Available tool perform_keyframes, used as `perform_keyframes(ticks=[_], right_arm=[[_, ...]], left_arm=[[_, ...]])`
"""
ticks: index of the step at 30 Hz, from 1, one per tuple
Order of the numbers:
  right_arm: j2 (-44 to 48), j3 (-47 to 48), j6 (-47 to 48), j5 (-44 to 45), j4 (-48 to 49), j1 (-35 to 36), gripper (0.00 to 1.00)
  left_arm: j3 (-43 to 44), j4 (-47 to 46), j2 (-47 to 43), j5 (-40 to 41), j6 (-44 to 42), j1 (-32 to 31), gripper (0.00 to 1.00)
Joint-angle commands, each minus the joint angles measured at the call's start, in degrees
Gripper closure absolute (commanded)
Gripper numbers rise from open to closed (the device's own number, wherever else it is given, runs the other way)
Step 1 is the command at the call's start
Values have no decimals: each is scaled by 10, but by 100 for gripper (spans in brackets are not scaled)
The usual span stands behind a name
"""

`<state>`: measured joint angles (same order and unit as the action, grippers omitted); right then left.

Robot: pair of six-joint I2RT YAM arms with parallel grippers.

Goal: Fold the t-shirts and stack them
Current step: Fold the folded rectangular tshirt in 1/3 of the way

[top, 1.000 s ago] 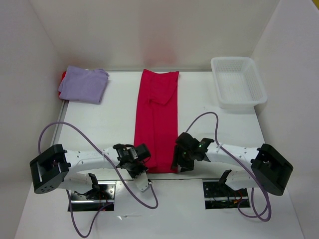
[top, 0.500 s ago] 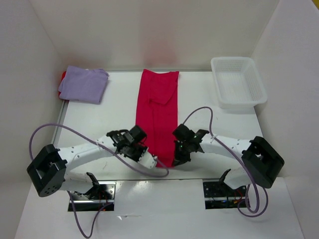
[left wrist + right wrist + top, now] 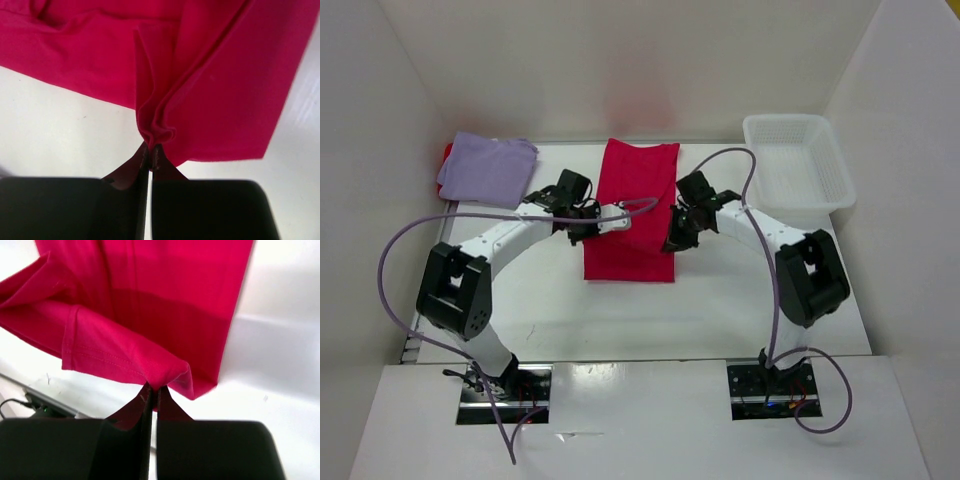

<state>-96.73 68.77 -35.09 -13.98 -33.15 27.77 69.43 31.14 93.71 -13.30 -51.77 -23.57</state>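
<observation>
Top external view: one crimson t-shirt (image 3: 630,215) lay left of the white bin (image 3: 798,165), hem corners pinched by left gripper (image 3: 584,222) and right gripper (image 3: 674,236), jaws pressed on cloth. Risk: thin bunched pinches might slip, skewing the fold. Farther left of bin: one lavender t-shirt (image 3: 487,168) over one red t-shirt (image 3: 447,152). Bins: one.

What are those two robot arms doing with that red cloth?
They are folding a t-shirt. The left gripper and the right gripper are each shut on a corner of the crimson t-shirt, holding that end lifted over the rest of it, so the shirt is partly doubled over on the table. A folded lavender t-shirt lies at the far left, with a bright red t-shirt peeking out beneath it. The white bin sits at the far right.
</observation>
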Motion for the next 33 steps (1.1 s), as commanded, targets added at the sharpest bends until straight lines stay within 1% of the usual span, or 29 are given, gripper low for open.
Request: perform_keyframes(ticks=[1,5,8,13,20,22,23,24,26,27,28,30,33], right_arm=[[-50,67,58,-18,-15,-28,100],[-95,112,64,-45,-9,-61,100],[-125,151,69,-50,-9,-73,100],[-166,170,74,-75,-9,-90,100],[-216,201,74,-87,-9,-96,100],[-223,207,74,-87,-9,-101,84],[-223,213,74,-82,-9,-101,78],[-223,213,69,-82,-9,-107,66],[-223,213,69,-69,-3,-113,57],[-212,213,64,-62,3,-122,55],[-203,213,64,-61,9,-130,53],[-168,213,64,-48,28,-130,46],[-112,205,90,-18,40,-130,46]], left_arm=[[53,-30,36,-18,31,10,100],[91,-49,83,-18,31,20,100],[110,-68,115,-18,31,26,100],[141,-85,150,-18,36,32,100],[142,-115,177,-18,31,43,99],[142,-121,183,-18,31,43,98],[142,-121,190,-18,31,43,92],[142,-126,195,-18,31,43,88],[136,-140,195,-3,38,43,77],[129,-152,200,-3,38,43,64],[129,-152,200,3,46,43,60],[129,-165,200,3,55,49,53],[135,-177,205,9,82,49,51]])
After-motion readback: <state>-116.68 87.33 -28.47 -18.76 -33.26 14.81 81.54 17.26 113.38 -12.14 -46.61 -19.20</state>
